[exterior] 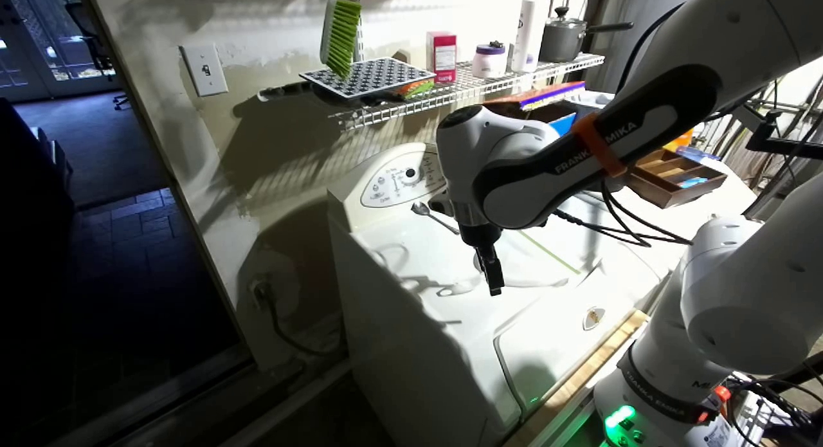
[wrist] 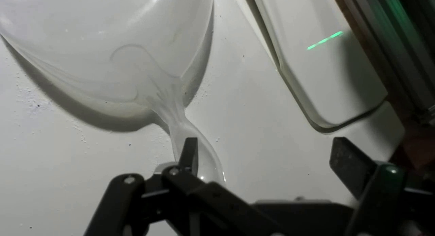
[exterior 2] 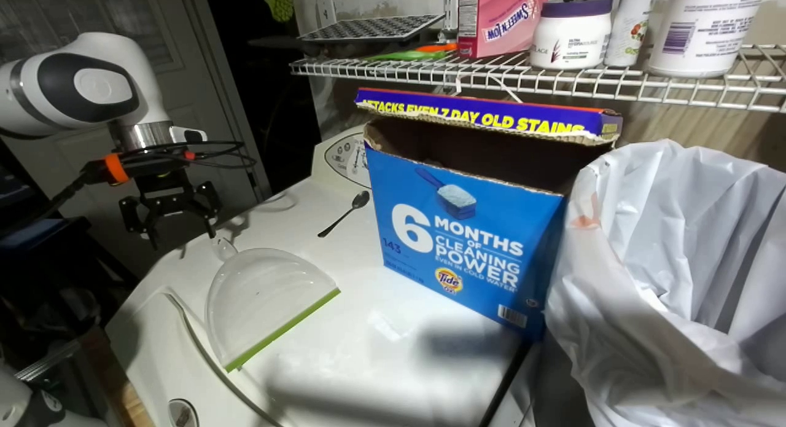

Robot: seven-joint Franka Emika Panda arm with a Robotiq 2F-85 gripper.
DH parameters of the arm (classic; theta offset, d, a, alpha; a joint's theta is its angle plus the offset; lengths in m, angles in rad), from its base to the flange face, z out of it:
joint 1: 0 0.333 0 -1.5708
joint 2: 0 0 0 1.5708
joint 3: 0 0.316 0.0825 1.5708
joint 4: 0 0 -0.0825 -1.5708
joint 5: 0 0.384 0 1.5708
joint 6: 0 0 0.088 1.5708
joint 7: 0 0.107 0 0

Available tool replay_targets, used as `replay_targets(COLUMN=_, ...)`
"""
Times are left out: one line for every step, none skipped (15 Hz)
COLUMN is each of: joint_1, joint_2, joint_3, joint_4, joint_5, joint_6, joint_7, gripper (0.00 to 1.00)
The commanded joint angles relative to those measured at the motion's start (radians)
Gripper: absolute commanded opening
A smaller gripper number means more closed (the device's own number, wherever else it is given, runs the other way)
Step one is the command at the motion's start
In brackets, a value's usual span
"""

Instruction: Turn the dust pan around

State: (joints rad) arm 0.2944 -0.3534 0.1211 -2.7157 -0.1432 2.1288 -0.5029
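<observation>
Wrist view: the white surface (wrist: pixel 265 120) is carrying the translucent dust pan (wrist: pixel 108 42), whose long axis is running toward the gripper (wrist: pixel 266 156), which is hanging spread wide, holding nothing; the handle (wrist: pixel 183 127) is lying nearer one finger (wrist: pixel 190 154), off the gap's middle.

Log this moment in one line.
gripper: open, near handle | dust pan: on washer, ungripped, green lip away from gripper | spoon: on washer, near Tide box

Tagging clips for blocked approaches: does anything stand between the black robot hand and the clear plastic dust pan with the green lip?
Nothing visible does. In the wrist view, no object lies between the open hand and the translucent handle of the dust pan. The grey metal spoon lies apart from both.
</observation>
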Motion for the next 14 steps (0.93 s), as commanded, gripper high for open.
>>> replay_targets(joint_1=0.006, joint_2=0.052, joint_3=0.015, joint_4=0.009, joint_5=-0.003, joint_6=0.023, joint_7=-0.003, gripper=1.0)
replay_targets(joint_1=0.001, joint_2=0.062, joint_3=0.018, joint_4=0.01, joint_5=-0.01, joint_6=0.024, joint_7=0.005, gripper=1.0)
replay_targets(joint_1=-0.002, joint_2=0.072, joint_3=0.018, joint_4=0.012, joint_5=-0.006, joint_6=0.027, joint_7=0.008, gripper=1.0)
replay_targets(joint_1=-0.008, joint_2=0.086, joint_3=0.021, joint_4=0.014, joint_5=-0.015, joint_6=0.03, joint_7=0.021, gripper=1.0)
replay_targets(joint_1=-0.008, joint_2=0.094, joint_3=0.021, joint_4=0.015, joint_5=-0.014, joint_6=0.038, joint_7=0.022, gripper=1.0)
replay_targets(joint_1=-0.01, joint_2=0.103, joint_3=0.024, joint_4=0.016, joint_5=-0.017, joint_6=0.05, joint_7=0.029, gripper=1.0)
replay_targets(joint_1=-0.012, joint_2=0.111, joint_3=0.026, joint_4=0.015, joint_5=-0.022, joint_6=0.062, joint_7=0.032, gripper=1.0)
replay_targets(joint_1=-0.014, joint_2=0.118, joint_3=0.027, joint_4=0.015, joint_5=-0.03, joint_6=0.078, joint_7=0.036, gripper=1.0)
replay_targets(joint_1=-0.016, joint_2=0.126, joint_3=0.029, joint_4=0.013, joint_5=-0.042, joint_6=0.099, joint_7=0.036, gripper=1.0)
replay_targets(joint_1=-0.021, joint_2=0.132, joint_3=0.032, joint_4=0.013, joint_5=-0.059, joint_6=0.117, joint_7=0.045, gripper=1.0)
replay_targets(joint_1=-0.026, joint_2=0.14, joint_3=0.033, joint_4=0.012, joint_5=-0.077, joint_6=0.141, joint_7=0.045, gripper=1.0)
replay_targets(joint_1=-0.031, joint_2=0.146, joint_3=0.033, joint_4=0.011, joint_5=-0.093, joint_6=0.16, joint_7=0.051, gripper=1.0)
replay_targets(joint_1=-0.036, joint_2=0.152, joint_3=0.033, joint_4=0.011, joint_5=-0.111, joint_6=0.181, joint_7=0.06, gripper=1.0)
replay_targets(joint_1=-0.04, joint_2=0.16, joint_3=0.03, joint_4=0.01, joint_5=-0.12, joint_6=0.203, joint_7=0.061, gripper=1.0)
